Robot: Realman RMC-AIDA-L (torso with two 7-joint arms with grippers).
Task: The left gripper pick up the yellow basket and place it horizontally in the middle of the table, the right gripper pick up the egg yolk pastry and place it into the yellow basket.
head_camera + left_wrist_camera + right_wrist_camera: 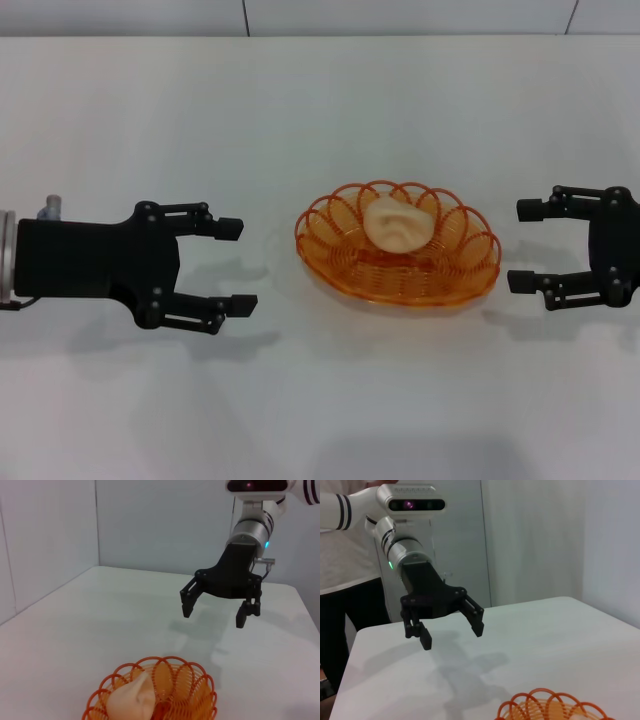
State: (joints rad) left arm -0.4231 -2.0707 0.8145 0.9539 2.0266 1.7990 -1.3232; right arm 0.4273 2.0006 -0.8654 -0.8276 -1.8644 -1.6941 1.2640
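The yellow basket (398,262) lies flat in the middle of the table (320,120), long side across. The egg yolk pastry (398,222) rests inside it, toward the far side. My left gripper (236,266) hovers to the left of the basket, open and empty, fingers pointing at it. My right gripper (528,246) hovers to the right of the basket, open and empty. The left wrist view shows the basket (155,692) with the pastry (132,700) in it and the right gripper (219,611) beyond. The right wrist view shows the basket's rim (550,709) and the left gripper (451,630).
A pale wall (320,15) runs along the table's far edge. In the right wrist view a person in a white shirt (345,555) stands by the table's far left corner.
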